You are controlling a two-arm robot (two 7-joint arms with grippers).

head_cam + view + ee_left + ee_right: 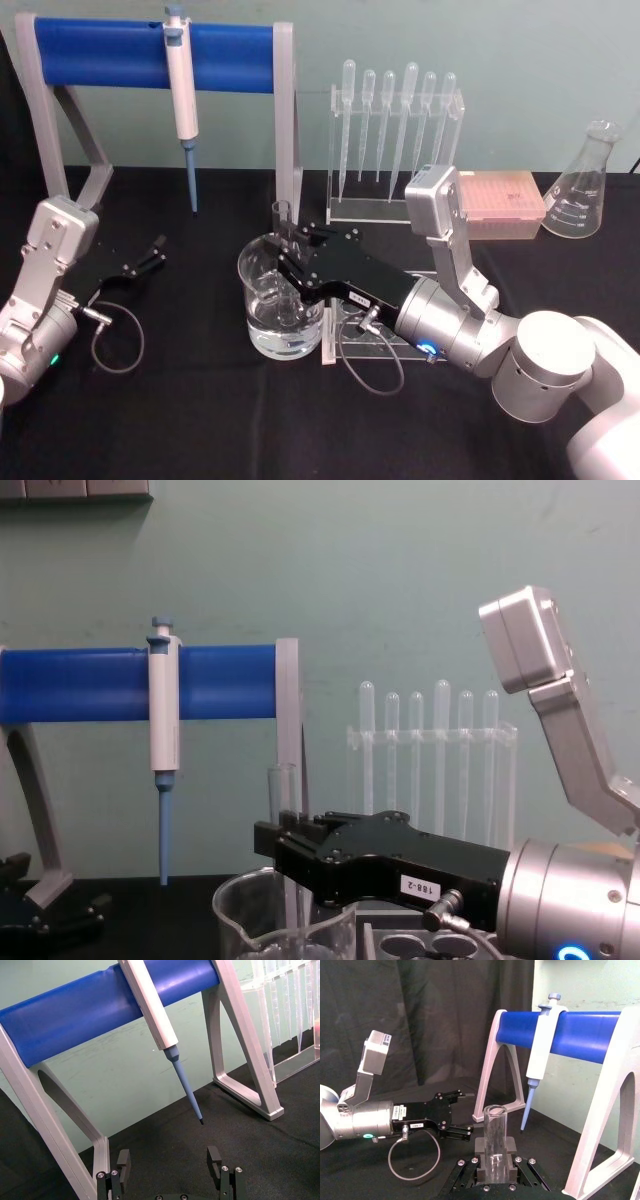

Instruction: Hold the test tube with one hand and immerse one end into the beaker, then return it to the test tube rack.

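The clear test tube (pixel 283 218) stands upright with my right gripper (pixel 286 250) shut on it. Its open rim rises above the black fingers (pixel 481 1146), and its lower part reaches down inside the beaker (pixel 262 275). The beaker is wide, of clear glass, holds water, and stands at the table's middle. In the chest view the tube (pixel 283 800) passes through the right gripper (pixel 286 842) into the beaker (pixel 240 912). The right wrist view shows the tube (pixel 495 1132) clamped in the right gripper (pixel 495 1152). My left gripper (pixel 150 255) rests open at the left, apart from them, and the left wrist view shows the left gripper (pixel 170 1165) with nothing in it.
A white-and-blue pipettor (pixel 182 95) hangs on the blue-bar stand (pixel 100 55) at the back left. Behind the beaker stand a clear rack of pipettes (pixel 395 130), a pink tip box (pixel 500 200) and a conical flask (pixel 585 190). A clear rack with holes (pixel 385 340) lies under my right arm.
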